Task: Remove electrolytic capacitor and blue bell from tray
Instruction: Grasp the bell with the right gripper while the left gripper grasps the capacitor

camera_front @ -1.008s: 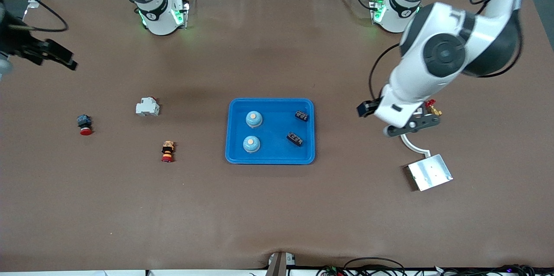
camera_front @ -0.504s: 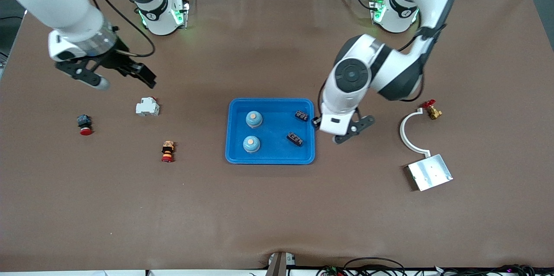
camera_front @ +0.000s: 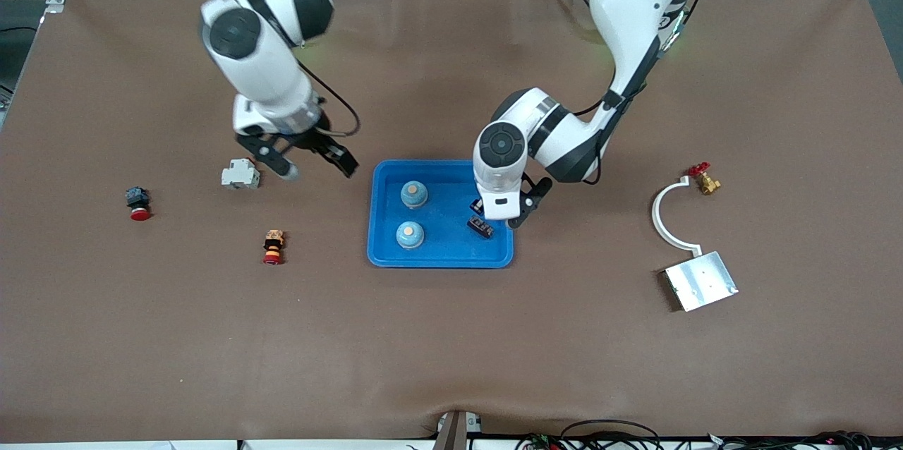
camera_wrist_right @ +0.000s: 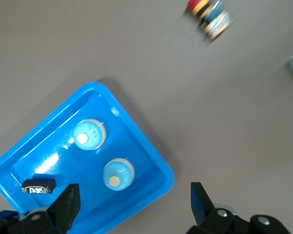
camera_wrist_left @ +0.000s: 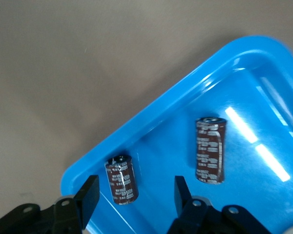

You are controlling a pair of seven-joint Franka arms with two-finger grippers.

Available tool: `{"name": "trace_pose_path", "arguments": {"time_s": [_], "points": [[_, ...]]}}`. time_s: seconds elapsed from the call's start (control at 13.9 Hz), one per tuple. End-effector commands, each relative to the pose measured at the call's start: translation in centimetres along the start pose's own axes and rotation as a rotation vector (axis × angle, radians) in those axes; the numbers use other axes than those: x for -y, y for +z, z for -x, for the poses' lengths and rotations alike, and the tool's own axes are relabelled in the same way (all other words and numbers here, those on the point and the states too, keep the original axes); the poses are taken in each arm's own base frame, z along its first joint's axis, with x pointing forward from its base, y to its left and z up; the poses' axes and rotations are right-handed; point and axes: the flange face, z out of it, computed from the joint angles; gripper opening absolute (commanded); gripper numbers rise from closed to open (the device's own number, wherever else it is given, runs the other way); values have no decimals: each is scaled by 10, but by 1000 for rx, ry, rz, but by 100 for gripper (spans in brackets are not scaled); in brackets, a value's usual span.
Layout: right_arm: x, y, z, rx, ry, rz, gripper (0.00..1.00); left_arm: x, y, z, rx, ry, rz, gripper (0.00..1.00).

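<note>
front view: nothing out of the tray yet, both arms closing in

the blue tray (camera_front: 381, 252) is sitting mid-bench and is holding all four of its parts: two blue bells and two electrolytic capacitors. one blue bell (camera_front: 414, 194) is lying farther from the front camera, the other blue bell (camera_front: 410, 235) nearer to it, both toward the right arm's end of the tray. the nearer capacitor (camera_front: 480, 227) is showing toward the left arm's end; the farther capacitor (camera_wrist_left: 121, 179) is mostly hidden under the left arm in the front view but is lying plainly in the tray's corner in the left wrist view, with the second capacitor (camera_wrist_left: 209, 150) beside it.

so no removal is done; judging by this, both picks are still ahead.

the left gripper (camera_wrist_left: 134, 200) is hanging over the tray's corner, its fingers standing apart with the corner capacitor between them and not yet touching it. that looks like the start of a grasp on that capacitor.

the right gripper (camera_front: 312, 161) is hovering over the bare bench just beside the tray's edge at the right arm's end, fingers spread wide and holding nothing; in the right wrist view its fingers (camera_wrist_right: 68, 202) are framing the tray with both bells in sight, probably on its way to one.

a white block (camera_front: 240, 174), two red-capped buttons (camera_front: 138, 203) (camera_front: 273, 247), a silver plate (camera_front: 702, 281) and a brass valve (camera_front: 704, 180) are lying outside the tray.
</note>
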Motion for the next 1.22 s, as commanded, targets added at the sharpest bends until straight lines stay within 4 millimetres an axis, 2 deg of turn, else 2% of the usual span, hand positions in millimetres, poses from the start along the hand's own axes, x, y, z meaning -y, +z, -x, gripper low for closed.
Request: {"name": "trace_pose_path", "arguments": {"time_s": [0.0,0.14,0.22,0.5,0.65,0.72,0.86,0.94,1.15], "points": [[33,48,10,7,57,9,100,-3,10,10,-20,-87,1,65],[57,78,20,12,59,25,100,-2,22,10,-20,-116,-17,64],[65,89,17,3,67,32,100,-2,31,10,-19,-128,-29,63],[99,145,13,-52,93,61,100,-1,47,23,-19,-146,-39,63],[107,158,5,-63,94,61,100,0,56,23,-20,-146,-53,60],[109,162,1,-65,98,60,100,0,61,23,-19,-147,-59,47],[111,171,-1,-65,101,57,100,-2,56,21,-19,-145,-50,8],[112,177,0,-66,100,50,100,-3,47,19,-19,-145,-37,0],[111,196,-4,-73,111,34,100,-9,4,7,-23,-160,20,0]]}}
